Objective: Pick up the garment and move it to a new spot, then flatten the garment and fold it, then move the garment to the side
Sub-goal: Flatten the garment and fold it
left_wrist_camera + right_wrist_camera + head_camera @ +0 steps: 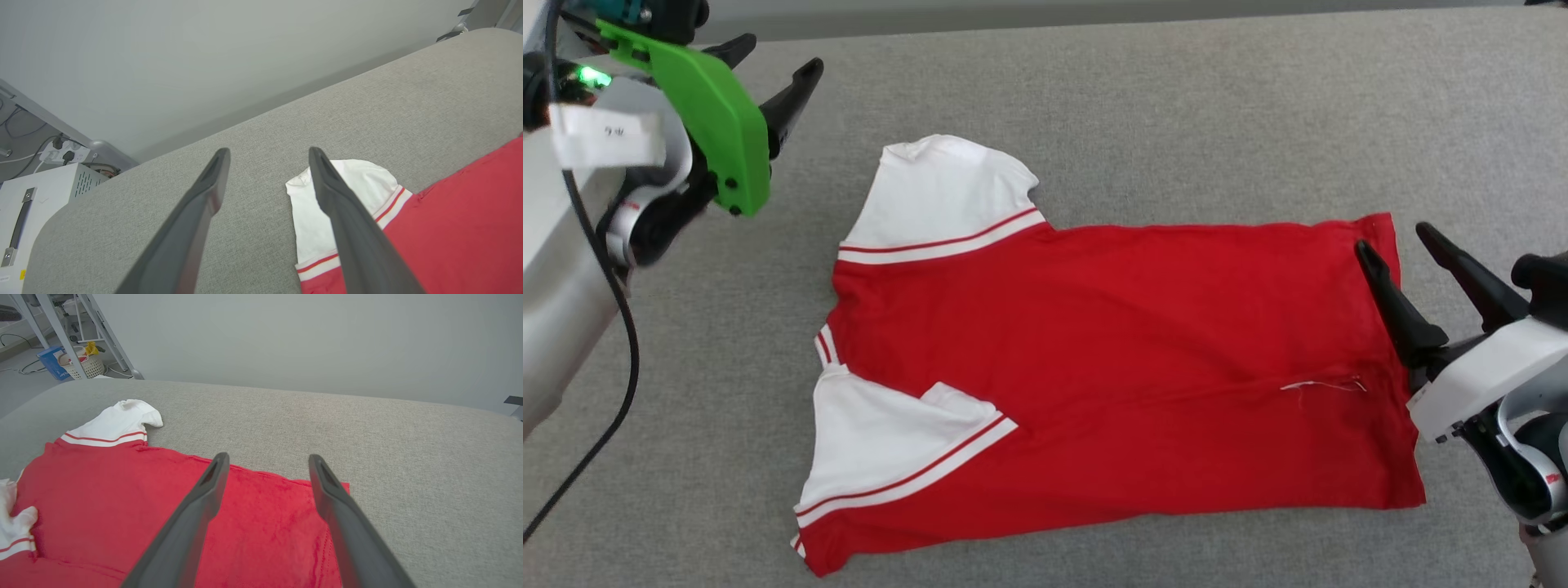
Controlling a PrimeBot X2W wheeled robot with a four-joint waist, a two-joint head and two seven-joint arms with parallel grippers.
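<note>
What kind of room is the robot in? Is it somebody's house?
Probably a lab or workshop, not a home. The red shirt lies on a grey fabric-covered table, a power strip with plugged-in cables sits by a white equipment box, and metal stand legs rise beside a basket.

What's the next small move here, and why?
Probably lower the right tool and pinch the garment at its far hem corner: the jaws stand open and empty, the corner lies just under the tips, and it looks flat enough to fold.
</note>
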